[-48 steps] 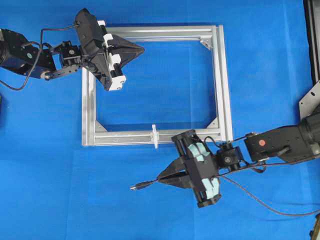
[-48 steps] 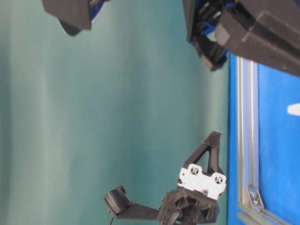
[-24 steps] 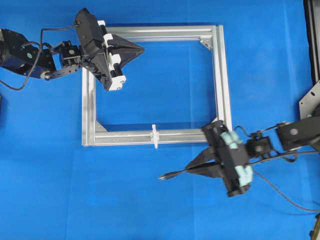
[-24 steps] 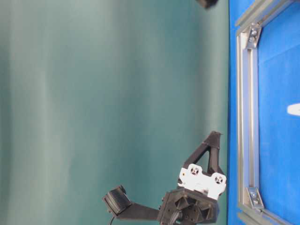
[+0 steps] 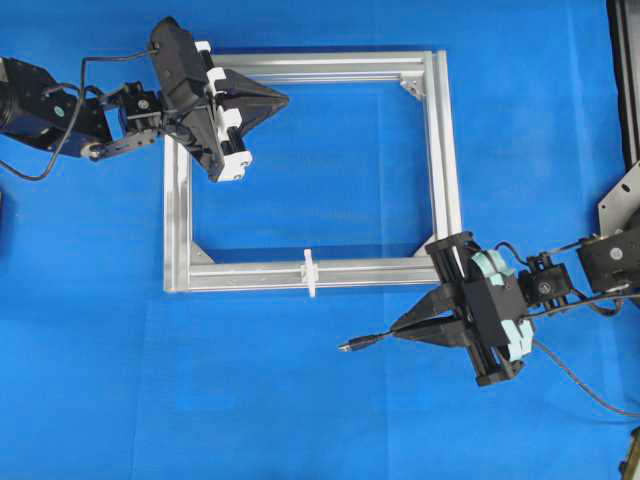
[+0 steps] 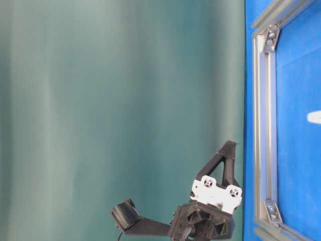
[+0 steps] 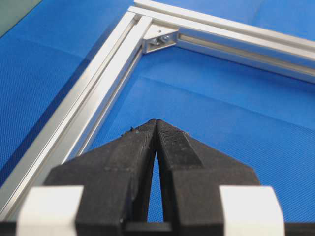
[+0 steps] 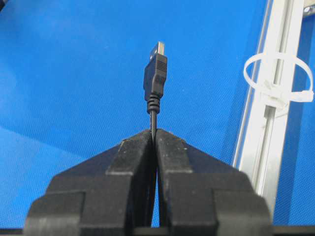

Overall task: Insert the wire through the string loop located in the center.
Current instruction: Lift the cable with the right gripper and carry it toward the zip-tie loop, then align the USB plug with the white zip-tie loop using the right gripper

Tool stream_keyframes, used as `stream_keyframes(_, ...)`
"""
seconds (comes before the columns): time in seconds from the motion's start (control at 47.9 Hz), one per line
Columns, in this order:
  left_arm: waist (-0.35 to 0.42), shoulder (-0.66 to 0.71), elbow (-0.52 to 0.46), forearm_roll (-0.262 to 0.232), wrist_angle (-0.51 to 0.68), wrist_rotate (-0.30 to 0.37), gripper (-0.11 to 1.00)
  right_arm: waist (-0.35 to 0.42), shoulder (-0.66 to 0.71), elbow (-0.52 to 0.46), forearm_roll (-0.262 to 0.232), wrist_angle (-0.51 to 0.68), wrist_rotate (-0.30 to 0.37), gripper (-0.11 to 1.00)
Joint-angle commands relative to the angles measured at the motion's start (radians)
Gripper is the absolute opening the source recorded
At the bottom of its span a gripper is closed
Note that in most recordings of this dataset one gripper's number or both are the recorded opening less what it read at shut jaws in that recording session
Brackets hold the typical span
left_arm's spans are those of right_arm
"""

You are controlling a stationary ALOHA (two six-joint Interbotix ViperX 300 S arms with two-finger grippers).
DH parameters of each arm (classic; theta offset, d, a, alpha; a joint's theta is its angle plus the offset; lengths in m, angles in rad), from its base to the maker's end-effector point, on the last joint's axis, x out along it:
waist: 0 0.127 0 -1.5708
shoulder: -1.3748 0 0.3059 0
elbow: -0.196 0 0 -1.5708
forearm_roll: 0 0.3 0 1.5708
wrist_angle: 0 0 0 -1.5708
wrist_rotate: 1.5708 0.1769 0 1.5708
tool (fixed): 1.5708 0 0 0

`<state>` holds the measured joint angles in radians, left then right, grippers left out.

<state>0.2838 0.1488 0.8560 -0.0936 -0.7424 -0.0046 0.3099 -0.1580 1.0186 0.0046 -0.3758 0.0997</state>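
My right gripper (image 5: 397, 330) is shut on the wire (image 5: 365, 341), a thin black cable whose dark plug (image 8: 155, 73) sticks out past the fingertips, pointing left below the frame. In the right wrist view the same gripper (image 8: 154, 132) pinches the cable just behind the plug. The string loop (image 5: 309, 272), a small white upright ring (image 8: 278, 78), stands on the near bar of the silver frame (image 5: 250, 275), up and to the left of the plug. My left gripper (image 5: 286, 98) hangs shut and empty over the frame's top left corner, tips together (image 7: 156, 122).
The rectangular aluminium frame (image 5: 445, 150) lies on a blue cloth, with corner brackets (image 7: 160, 39) inside it. The wire's loose length trails off right (image 5: 580, 385). A metal stand (image 5: 622, 195) sits at the right edge. The left arm (image 6: 213, 201) shows in the table-level view.
My right gripper has carried the wire to the right and slightly up, away from below the loop. The left arm has not moved.
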Motion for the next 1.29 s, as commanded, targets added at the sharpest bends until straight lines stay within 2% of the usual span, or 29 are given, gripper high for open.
stream_keyframes(0.0, 0.002, -0.031, -0.008, 0.003, -0.006, 0.000, 0.00, -0.020, -0.017, -0.008, 0.002, -0.008, 0.000, -0.02)
stream_keyframes(0.334, 0.000, -0.031, -0.006, 0.003, -0.005, 0.000, 0.00, -0.147, -0.008, -0.008, 0.003, -0.008, 0.000, -0.02)
stream_keyframes(0.522, 0.000, -0.032, -0.006, 0.005, -0.006, 0.000, 0.00, -0.195, 0.008, -0.009, 0.002, -0.006, 0.000, -0.02)
stream_keyframes(1.273, 0.000, -0.032, -0.008, 0.005, -0.006, 0.000, 0.00, -0.204, 0.015, -0.008, 0.002, -0.011, 0.000, -0.02)
